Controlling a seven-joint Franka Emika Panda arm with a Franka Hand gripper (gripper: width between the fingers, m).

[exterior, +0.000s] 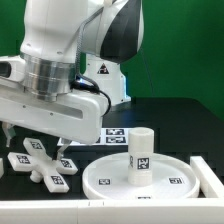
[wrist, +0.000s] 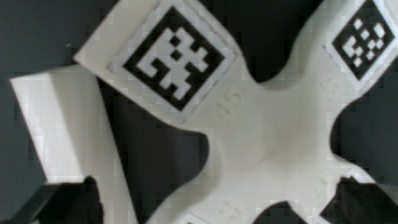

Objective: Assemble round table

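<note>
Foot pickup in hand: our jaws hang spread over the foot (exterior: 42,168) beside the disc (exterior: 100,186); next, we judge, descend and pinch.

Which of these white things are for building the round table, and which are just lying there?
For the table: round disc, cylinder leg, cross-shaped foot.
Just lying there: marker board, white wall piece beside the disc.

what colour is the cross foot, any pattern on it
The foot is white with black-and-white square tags; clearest in the wrist view.
</note>
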